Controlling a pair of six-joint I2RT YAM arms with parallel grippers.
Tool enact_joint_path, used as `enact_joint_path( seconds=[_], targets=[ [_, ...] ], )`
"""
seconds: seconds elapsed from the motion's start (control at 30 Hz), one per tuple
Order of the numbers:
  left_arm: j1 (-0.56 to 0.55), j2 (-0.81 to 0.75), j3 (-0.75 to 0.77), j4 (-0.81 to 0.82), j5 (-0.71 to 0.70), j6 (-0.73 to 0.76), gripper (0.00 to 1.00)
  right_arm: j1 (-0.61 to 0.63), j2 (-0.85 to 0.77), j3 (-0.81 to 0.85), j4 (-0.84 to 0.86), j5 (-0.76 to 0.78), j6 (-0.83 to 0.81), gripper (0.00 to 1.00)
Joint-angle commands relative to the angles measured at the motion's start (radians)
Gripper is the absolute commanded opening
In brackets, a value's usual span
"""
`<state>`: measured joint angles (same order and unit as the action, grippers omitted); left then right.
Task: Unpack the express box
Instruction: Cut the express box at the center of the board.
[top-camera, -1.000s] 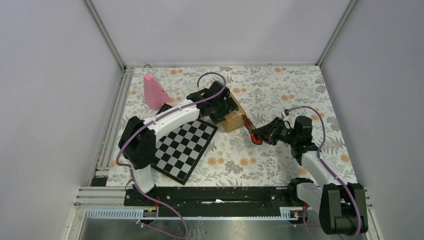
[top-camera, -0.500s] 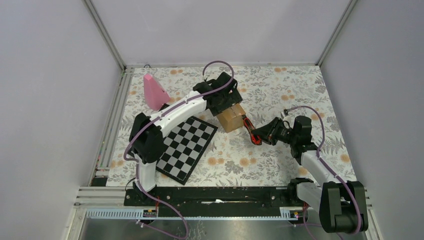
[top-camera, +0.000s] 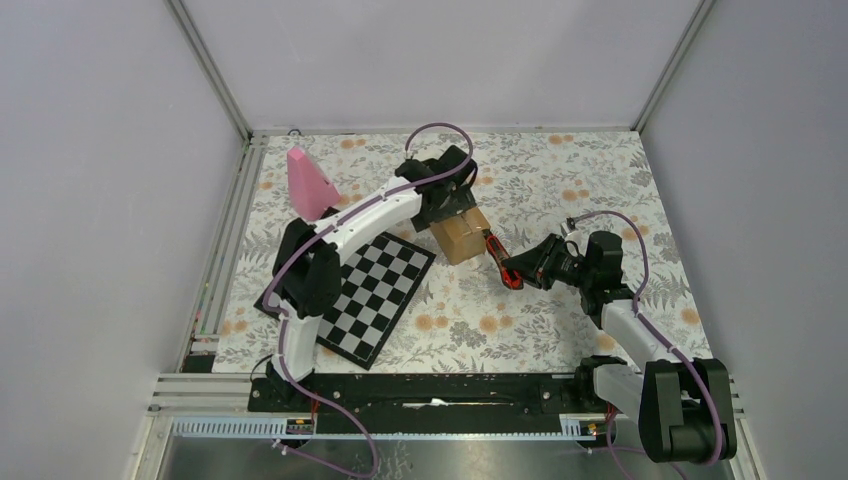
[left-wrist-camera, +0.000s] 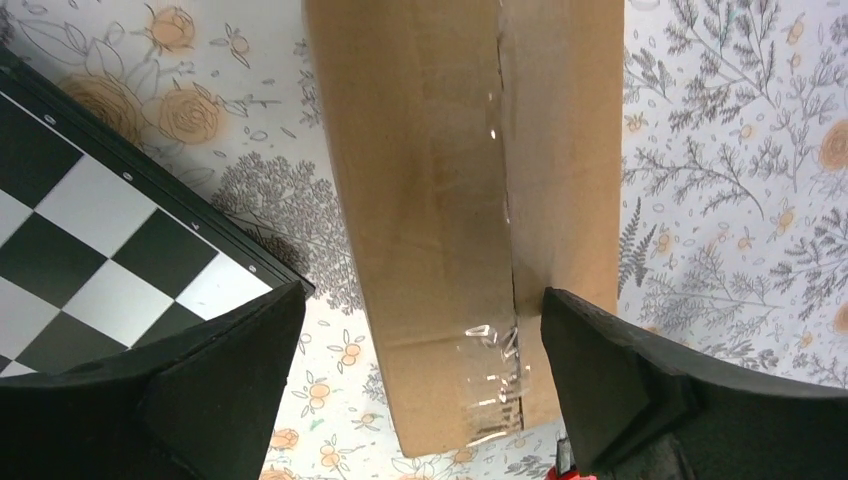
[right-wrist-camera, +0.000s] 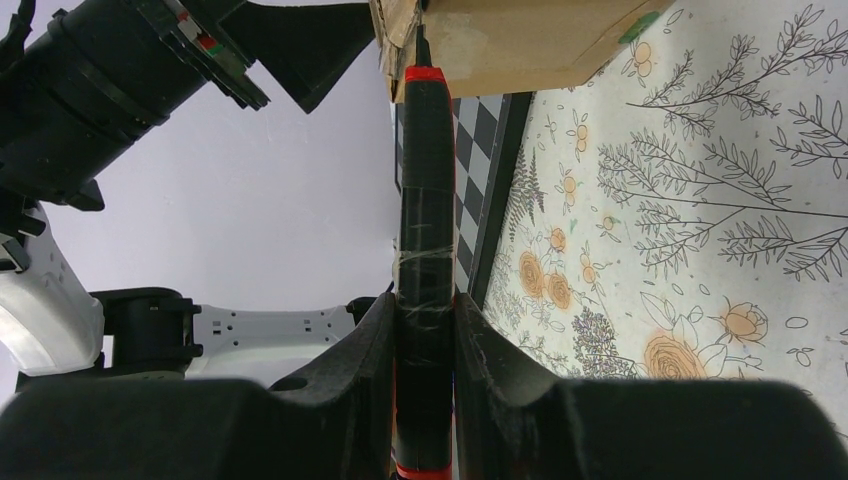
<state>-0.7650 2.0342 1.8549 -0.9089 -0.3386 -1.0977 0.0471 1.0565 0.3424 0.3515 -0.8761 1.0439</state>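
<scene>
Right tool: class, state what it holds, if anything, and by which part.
The right tool grips a black, red-ended utility knife around its handle, the blade end free and at the express box.

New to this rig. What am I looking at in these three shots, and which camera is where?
Two robot arms are bolted at the near edge of a table, and each ends in a two-finger gripper. The wide picture comes from a fixed camera above and behind them. The other two come from cameras on the wrists, so each looks out past its own black fingers.

On the floral tablecloth sit a small brown cardboard express box, a chessboard and a pink cone.

The left gripper stands wide open astride the box and holds nothing. The right gripper is shut on a slim black-and-red tool, apparently a cutter, whose tip is at the box's edge.
</scene>
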Motion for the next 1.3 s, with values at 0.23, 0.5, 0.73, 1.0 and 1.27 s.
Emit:
enact_joint_path(
  seconds=[0.23, 0.5, 0.73, 1.0, 1.27],
  targets=[
    [0.078, -0.004, 0.029, 0.021, -0.054, 0.012, 0.98, 0.012, 0.004, 0.015, 0.022, -0.017, -0.013, 0.0],
    [0.087, 0.003, 0.008, 0.088, -0.007, -0.025, 0.89, 0.014, 0.008, 0.01, 0.022, -0.015, -0.016, 0.0],
    [0.087, 0.0, -0.032, 0.119, 0.02, -0.087, 0.78, 0.017, 0.008, 0.022, 0.013, -0.015, -0.018, 0.0],
    [0.087, -0.02, -0.071, 0.127, 0.021, -0.1, 0.62, 0.023, 0.014, 0.031, 0.011, -0.016, -0.019, 0.0],
    [0.085, -0.057, -0.095, 0.158, 0.032, -0.116, 0.4, 0.036, 0.018, 0.041, 0.01, -0.021, -0.014, 0.0]
  ],
)
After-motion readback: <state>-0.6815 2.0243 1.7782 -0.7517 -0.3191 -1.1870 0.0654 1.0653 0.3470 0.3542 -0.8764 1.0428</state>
